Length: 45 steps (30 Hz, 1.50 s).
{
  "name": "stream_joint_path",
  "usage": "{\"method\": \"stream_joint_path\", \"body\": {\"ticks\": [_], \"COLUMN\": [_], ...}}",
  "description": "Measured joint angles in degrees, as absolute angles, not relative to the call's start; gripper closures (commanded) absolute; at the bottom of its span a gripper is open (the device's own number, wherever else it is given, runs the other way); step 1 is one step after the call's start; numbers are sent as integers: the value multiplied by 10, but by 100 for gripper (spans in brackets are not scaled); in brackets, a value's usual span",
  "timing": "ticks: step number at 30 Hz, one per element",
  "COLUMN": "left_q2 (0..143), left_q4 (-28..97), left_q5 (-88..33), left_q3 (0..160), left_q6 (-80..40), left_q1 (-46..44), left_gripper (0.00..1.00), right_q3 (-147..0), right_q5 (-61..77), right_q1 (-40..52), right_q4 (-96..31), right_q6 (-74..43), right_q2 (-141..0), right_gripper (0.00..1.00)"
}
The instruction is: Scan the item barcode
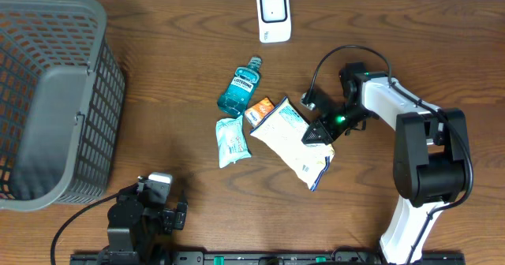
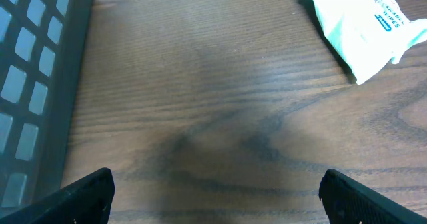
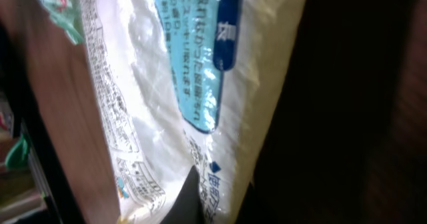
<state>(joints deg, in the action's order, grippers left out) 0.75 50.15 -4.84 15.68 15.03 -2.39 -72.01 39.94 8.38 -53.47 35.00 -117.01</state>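
Currently the right pincer [image 1: 319, 133] is clamped on the white pouch [image 1: 286, 141] edge; next, lift it toward the scanner [image 1: 274, 15].

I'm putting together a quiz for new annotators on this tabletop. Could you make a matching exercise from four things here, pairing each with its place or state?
Things:
1. grey basket
2. mouthwash bottle
3. white bag
4. white scanner

Descriptions:
A. gripped by the right tool
B. alone at the far edge of the table
C. at the table's left end
D. teal, lying beside the orange box

Pairs: 1-C, 2-D, 3-A, 4-B
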Motion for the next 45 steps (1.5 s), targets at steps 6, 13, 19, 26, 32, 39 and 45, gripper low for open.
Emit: {"method": "stream_joint_path", "body": {"ticks": [6,13,19,26,32,39,45], "left_q2": [8,8,8,8,8,8,8], "left_q4": [502,502,502,502,502,502,502], "left_q5": [-48,-48,-48,-48,-48,-49,-48], "left_q3": [157,157,157,157,157,157,157], "left_q6": [150,150,150,150,150,150,150], "left_q1": [-24,-24,-24,-24,-24,-24,-24], "left_gripper": [2,2,2,2,2,2,2], "right_q3": [-733,-854,-911,-915,-915,-921,-922], "right_q5": [443,565,681,725,723,696,672], "right_q1": [84,84,79,64,62,63,65], "right_q4": [-581,-762,-932,-973,-972,-972,-972], "right_q6": [344,335,357,462,512,550,556], "right_q2": [-1174,-1182,-1181,-1176,-1095,-879,-807], "right_gripper": [98,98,99,98,98,98,98]}}
